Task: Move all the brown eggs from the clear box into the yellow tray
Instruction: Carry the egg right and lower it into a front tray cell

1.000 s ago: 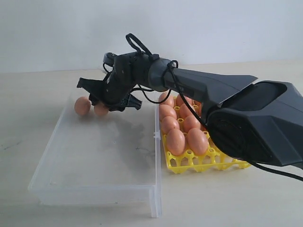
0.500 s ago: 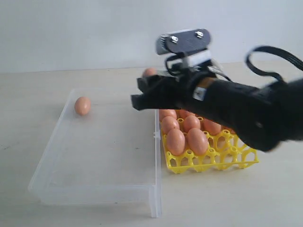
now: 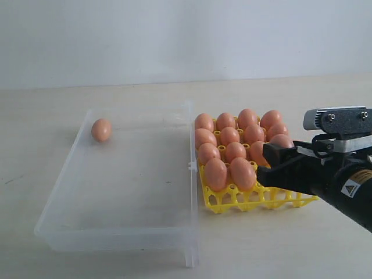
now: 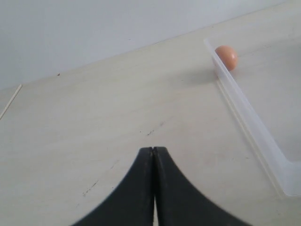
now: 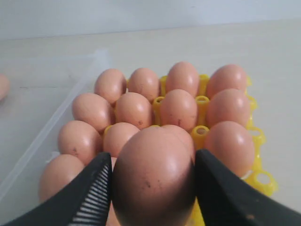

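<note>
One brown egg (image 3: 101, 129) lies alone in the far left corner of the clear box (image 3: 116, 237); the left wrist view shows this egg (image 4: 226, 57) behind the box wall (image 4: 249, 126). The yellow tray (image 3: 232, 201) beside the box holds several brown eggs (image 3: 228, 135). My right gripper (image 3: 266, 161) hovers over the tray's right front part, shut on another brown egg (image 5: 153, 176), which fills the gap between both fingers (image 5: 91, 188). My left gripper (image 4: 154, 149) is shut and empty over bare table, outside the box.
The box wall (image 5: 47, 136) runs along the tray's (image 5: 256, 136) left side. A pale wall stands behind the table (image 3: 52, 104). The left arm is not seen in the exterior view.
My right gripper took one of two eggs from the box's far left corner and swung right across the box. It now hangs over the tray's right side.
</note>
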You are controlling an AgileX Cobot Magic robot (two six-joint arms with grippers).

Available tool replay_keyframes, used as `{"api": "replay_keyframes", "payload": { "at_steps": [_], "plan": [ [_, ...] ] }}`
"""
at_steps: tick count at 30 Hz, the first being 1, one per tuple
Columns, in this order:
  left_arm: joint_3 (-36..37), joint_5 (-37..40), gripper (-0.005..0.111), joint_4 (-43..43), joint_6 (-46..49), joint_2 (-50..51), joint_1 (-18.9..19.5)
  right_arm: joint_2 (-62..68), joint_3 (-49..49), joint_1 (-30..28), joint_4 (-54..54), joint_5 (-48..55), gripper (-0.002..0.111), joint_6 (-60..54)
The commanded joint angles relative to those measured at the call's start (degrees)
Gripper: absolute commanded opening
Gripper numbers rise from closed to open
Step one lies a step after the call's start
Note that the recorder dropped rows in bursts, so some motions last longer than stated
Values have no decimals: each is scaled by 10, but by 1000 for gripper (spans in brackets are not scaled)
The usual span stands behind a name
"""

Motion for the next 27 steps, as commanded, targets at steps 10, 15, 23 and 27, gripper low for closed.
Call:
{"api": "replay_keyframes", "payload": {
  "at_steps": [10, 15, 23, 27],
  "plan": [
    [-2, -4, 0, 0, -3, -3, -1, 106, -47, -34, -76, -24, 0, 87],
    [-2, -4, 0, 0, -3, -3, -1, 124, -51, -34, -73, -15, 0, 89],
    [-2, -4, 0, 0, -3, -3, -1, 143, -52, -34, -72, -15, 4, 88],
    [-2, -4, 0, 0, -3, -3, -1, 143, -52, -34, -72, -15, 20, 88]
  ]
}}
